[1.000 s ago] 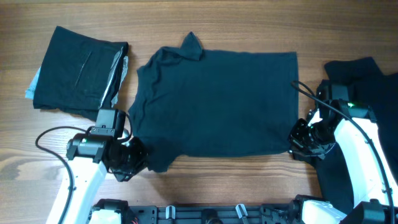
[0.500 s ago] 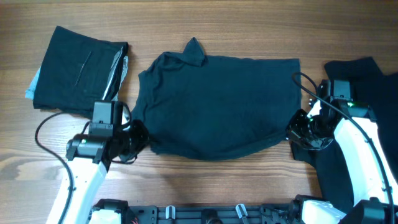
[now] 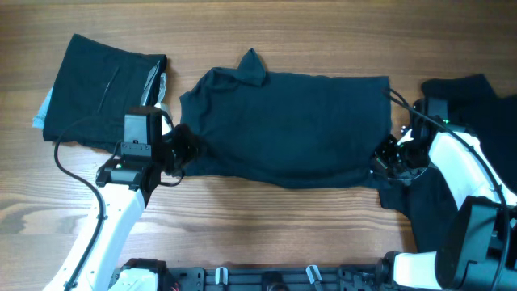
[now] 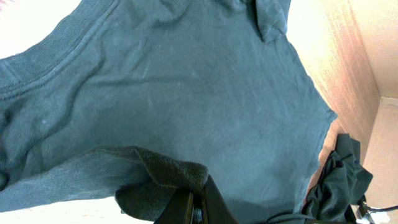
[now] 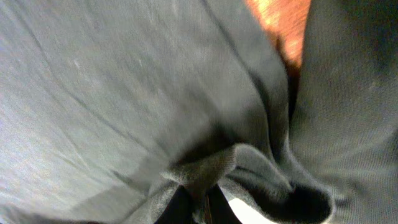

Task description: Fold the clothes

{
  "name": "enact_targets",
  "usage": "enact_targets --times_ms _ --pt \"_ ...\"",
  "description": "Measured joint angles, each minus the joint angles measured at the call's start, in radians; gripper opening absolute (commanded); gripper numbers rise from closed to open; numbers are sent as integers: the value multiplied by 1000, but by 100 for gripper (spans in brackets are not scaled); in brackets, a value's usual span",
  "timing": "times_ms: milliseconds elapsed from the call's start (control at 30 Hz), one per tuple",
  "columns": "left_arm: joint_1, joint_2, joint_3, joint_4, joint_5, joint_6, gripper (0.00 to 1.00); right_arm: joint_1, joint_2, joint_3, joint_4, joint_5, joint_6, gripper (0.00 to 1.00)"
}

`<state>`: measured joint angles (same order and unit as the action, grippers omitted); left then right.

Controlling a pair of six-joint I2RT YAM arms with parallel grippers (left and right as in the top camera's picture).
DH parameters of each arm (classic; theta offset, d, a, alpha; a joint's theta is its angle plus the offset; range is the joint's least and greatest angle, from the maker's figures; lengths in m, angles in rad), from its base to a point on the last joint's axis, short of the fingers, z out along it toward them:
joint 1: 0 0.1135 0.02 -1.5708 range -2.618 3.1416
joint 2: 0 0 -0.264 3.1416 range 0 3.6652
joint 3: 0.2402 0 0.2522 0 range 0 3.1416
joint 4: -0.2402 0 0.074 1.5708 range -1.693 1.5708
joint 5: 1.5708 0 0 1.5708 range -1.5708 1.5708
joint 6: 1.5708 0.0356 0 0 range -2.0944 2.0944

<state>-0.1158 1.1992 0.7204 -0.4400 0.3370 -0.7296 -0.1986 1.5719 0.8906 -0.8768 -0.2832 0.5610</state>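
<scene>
**At mid-bench: near hem lifted and heading for the far edge**

At the middle of the bench (image 3: 266, 234), you have the dark shirt (image 3: 283, 121) lying flat on its far half, with a folded-in sleeve toward the far edge. Both hands are clamped on its near corners. The left gripper (image 3: 179, 149) is pinched tight on a bunched wad of the left near corner, and the left wrist view shows the cloth doubled over at its fingertips. The right gripper (image 3: 381, 160) is likewise closed on the right near corner, with a ridge of hem gathered between its jaws in the right wrist view.

A second ago the near hem was already held up off the bench, closer to the near edge, by both grippers. Now both have carried their corners away from that edge, and the hem sags between them in a shallow curve. I judge the first fold, near half over far half, to be under way but not yet laid. The left has travelled further than the right, so watch for a skewed crease.

One folded garment (image 3: 101, 89) sits at the far left corner, with a pale strip (image 3: 40, 113) showing at its left side. A loose dark pile (image 3: 460, 101) lies at the right edge, partly under the right arm. The bench is wood-grain, with a black rail (image 3: 266, 279) along the near edge. Nothing of the room beyond shows.
</scene>
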Motion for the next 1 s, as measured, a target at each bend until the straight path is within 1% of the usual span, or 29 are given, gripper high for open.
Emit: enact_targets --times_ms 167,400,667,800,833,867,900,933,967,1000 --pt "-16 43 0 58 -22 15 4 -44 0 0 35 -1 11 9" --pt "-29 127 0 132 -49 32 4 -45 0 0 55 -5 15 7" --pt "-29 146 0 259 -88 48 4 -45 0 0 149 -5 23 8" --pt "-29 146 0 267 -121 49 5 -45 0 0 243 -42 3 11" --pt "-29 149 0 268 -125 50 5 -45 0 0 257 -52 -4 18" --pt "-29 155 0 268 -129 52 7 -45 0 0 265 -60 -9 48" --pt "-29 163 0 268 -131 52 17 -45 0 0 270 -68 -14 67" --pt "-29 168 0 267 -132 52 34 -45 0 0 274 -72 -18 73" --pt "-29 172 0 266 -132 53 44 -45 0 0 277 -76 -21 75" --pt "-29 173 0 266 -134 63 49 -45 0 0 277 -76 -25 75"
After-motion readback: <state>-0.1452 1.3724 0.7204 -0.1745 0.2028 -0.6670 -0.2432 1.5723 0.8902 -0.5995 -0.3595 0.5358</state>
